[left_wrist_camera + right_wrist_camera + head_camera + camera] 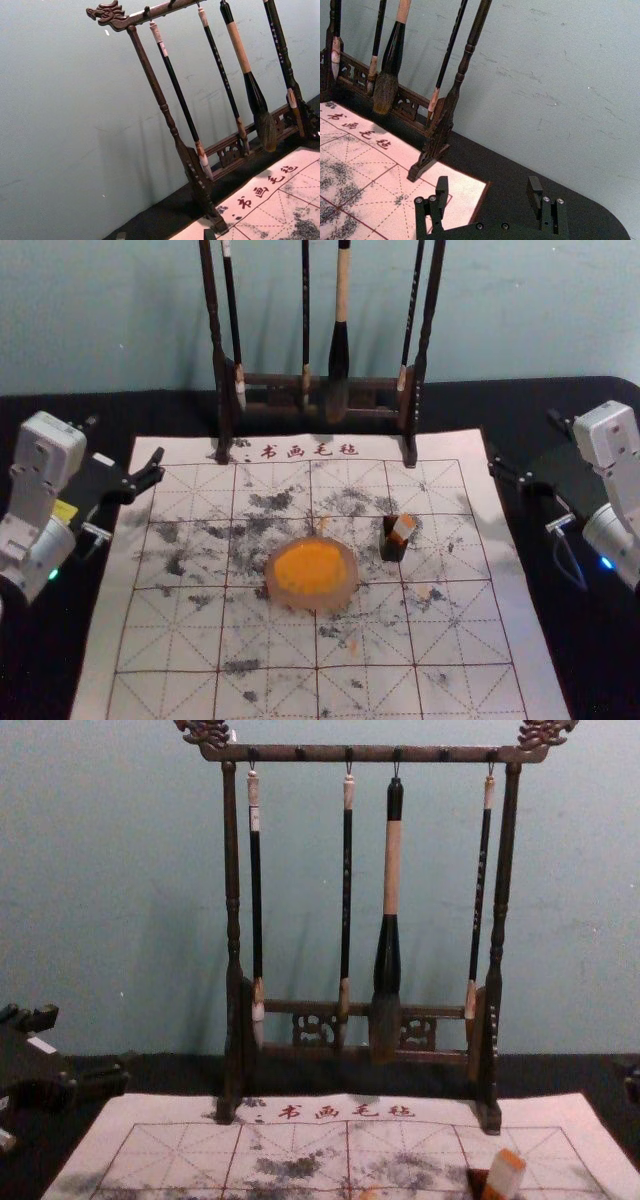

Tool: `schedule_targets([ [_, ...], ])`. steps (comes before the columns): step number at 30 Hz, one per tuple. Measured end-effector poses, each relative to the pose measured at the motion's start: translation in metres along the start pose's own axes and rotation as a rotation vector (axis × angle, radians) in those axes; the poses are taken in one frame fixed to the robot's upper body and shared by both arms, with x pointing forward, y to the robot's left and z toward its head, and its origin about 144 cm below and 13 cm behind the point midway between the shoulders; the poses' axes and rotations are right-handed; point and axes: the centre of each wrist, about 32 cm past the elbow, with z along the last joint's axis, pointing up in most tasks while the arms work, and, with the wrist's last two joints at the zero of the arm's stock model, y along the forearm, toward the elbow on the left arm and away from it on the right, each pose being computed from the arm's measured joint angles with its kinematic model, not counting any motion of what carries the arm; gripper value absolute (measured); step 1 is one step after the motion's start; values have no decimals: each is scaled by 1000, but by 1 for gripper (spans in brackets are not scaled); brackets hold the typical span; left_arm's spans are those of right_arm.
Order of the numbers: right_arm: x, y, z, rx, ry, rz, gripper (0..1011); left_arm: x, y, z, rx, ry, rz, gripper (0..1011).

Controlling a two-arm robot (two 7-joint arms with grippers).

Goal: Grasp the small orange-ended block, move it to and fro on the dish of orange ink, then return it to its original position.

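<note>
Head view: the left claw (pixel 123 440) and right claw (pixel 522 442) were wide, one at each side. The orange-ended block (pixel 402 529) leaned in a black cup (pixel 393 551), right of the ink dish (pixel 284 598).

We count four brushes (pixel 392 870), one rack (pixel 370 754), one gridded mat (pixel 180 650), one dish (pixel 352 575), one dark holder (pixel 392 550) and one orange-ended block (pixel 402 530).
</note>
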Motion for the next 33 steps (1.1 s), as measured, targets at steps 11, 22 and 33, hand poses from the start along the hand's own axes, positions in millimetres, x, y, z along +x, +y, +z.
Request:
schedule_targets([
  [11, 0, 0, 0, 0, 0, 0, 1002, 0, 0, 0, 0, 0, 0, 1001],
  [22, 0, 0, 0, 0, 0, 0, 1002, 0, 0, 0, 0, 0, 0, 1001],
  [33, 0, 0, 0, 0, 0, 0, 1002, 0, 0, 0, 0, 0, 0, 1001],
])
